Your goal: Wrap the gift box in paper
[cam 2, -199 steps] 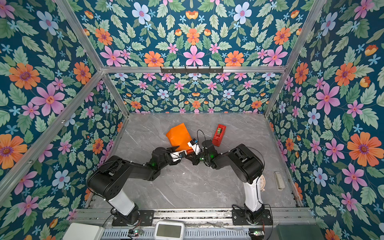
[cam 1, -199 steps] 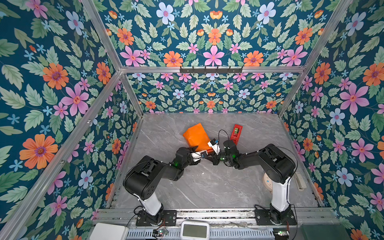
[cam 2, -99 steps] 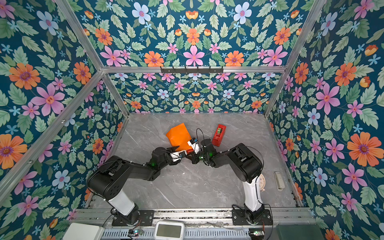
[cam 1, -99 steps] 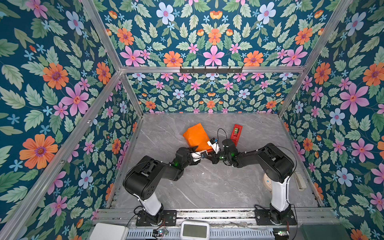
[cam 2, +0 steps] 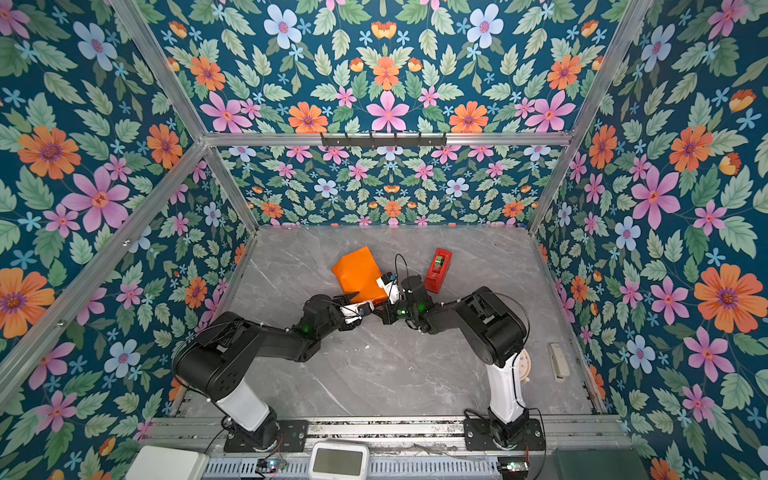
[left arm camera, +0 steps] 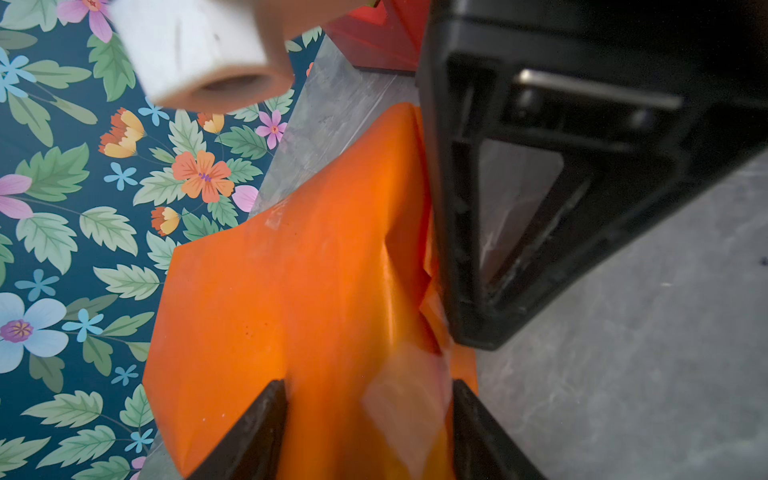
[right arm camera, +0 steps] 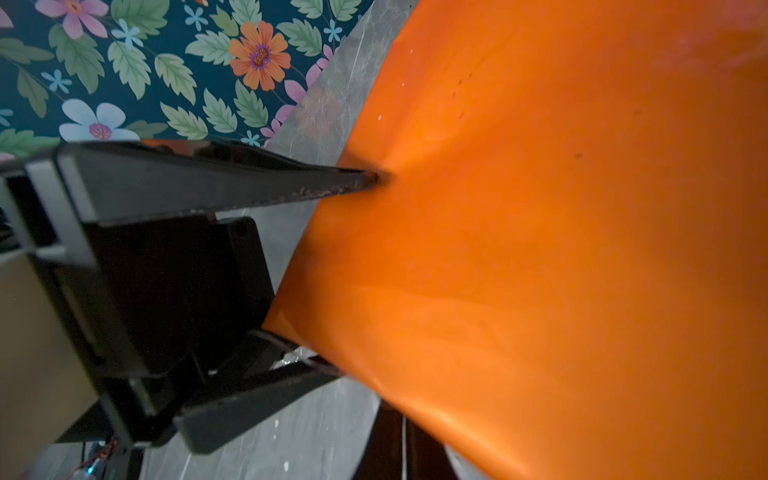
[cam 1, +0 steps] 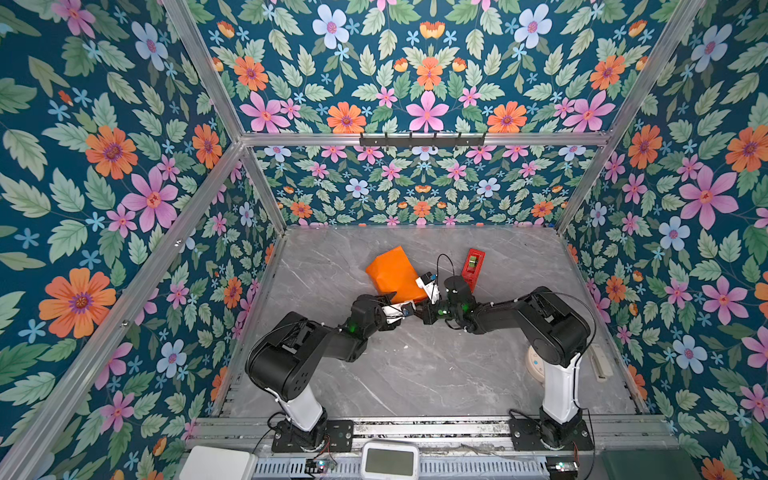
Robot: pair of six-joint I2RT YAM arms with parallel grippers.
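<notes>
The paper (cam 1: 395, 274) shows its glossy orange face, folded into a parcel on the grey tabletop in both top views (cam 2: 359, 274). The gift box is hidden inside it. My left gripper (left arm camera: 370, 432) is partly open around the parcel's near corner, its black fingers (left arm camera: 262, 432) on either side, one above and one below. A strip of clear tape (left arm camera: 411, 399) lies on the paper between them. My right gripper (right arm camera: 401, 432) is shut, its tips tucked under the parcel's edge right beside the left gripper (cam 1: 390, 297). Both grippers meet at that corner (cam 1: 422, 311).
A red tape dispenser (cam 1: 473, 268) lies just right of the parcel, close behind the right wrist (cam 2: 437, 270). A round pale disc (cam 1: 534, 361) and a slim white bar (cam 1: 598, 361) lie by the right arm's base. Flowered walls close in three sides.
</notes>
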